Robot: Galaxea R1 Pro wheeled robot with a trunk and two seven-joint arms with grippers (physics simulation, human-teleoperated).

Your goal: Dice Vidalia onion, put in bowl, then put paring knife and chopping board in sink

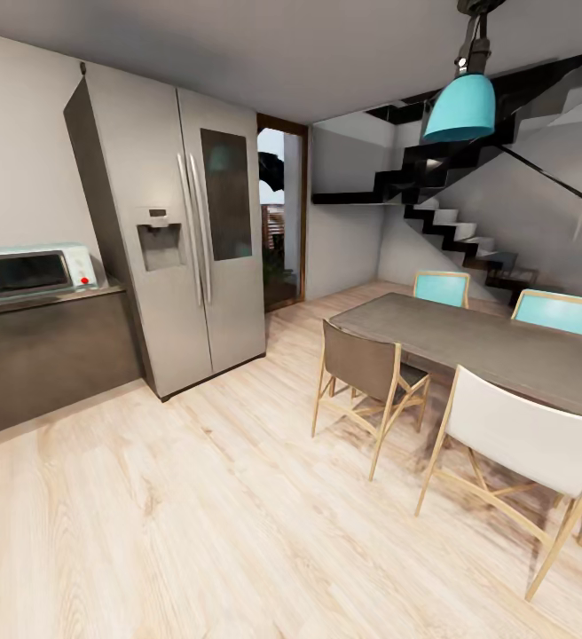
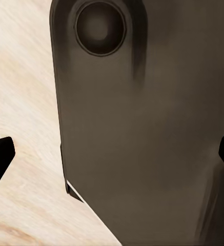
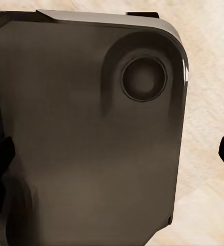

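A home's open kitchen-diner: a tall silver double-door fridge [image 1: 180, 240], a white microwave [image 1: 34, 271] on a dark cabinet [image 1: 51, 351], a grey dining table [image 1: 486, 342] with wooden-legged chairs [image 1: 371, 377], a black-and-white staircase [image 1: 451, 222].

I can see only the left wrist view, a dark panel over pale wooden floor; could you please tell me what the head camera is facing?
Observer: The head view faces a steel fridge on the left, across open floor.
Operator: Thank you. What stands to the right of it?
Observer: A table with chairs around it, and a staircase behind.
Operator: And is the right gripper carrying anything?
Observer: In its wrist view the right gripper is open and holds nothing.
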